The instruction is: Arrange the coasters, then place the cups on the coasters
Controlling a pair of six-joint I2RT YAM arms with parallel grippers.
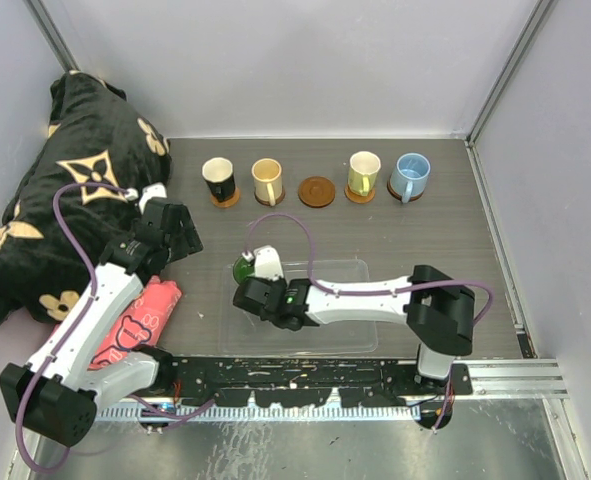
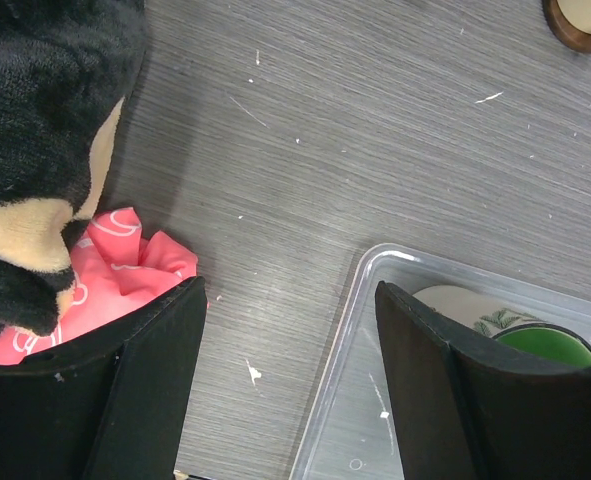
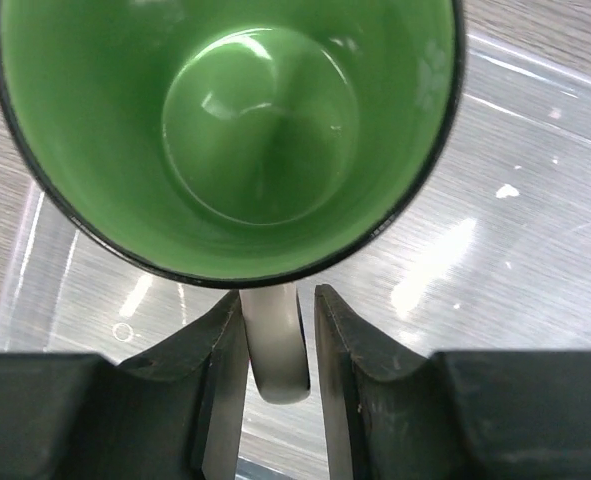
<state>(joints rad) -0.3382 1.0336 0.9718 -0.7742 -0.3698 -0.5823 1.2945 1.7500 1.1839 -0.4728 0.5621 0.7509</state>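
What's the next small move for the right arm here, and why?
Probably close on the handle of the green cup in the clear tray: the right gripper is still part open around it, and one coaster in the back row stands bare.

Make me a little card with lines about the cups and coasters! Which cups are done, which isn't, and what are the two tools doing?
Done: black cup, cream cup, yellow cup, blue cup, all on coasters
Waiting: empty coaster, middle of the row
Not done: green cup, in the clear tray
Right: right tool part open around the green cup's handle
Left: left tool open, holding nothing
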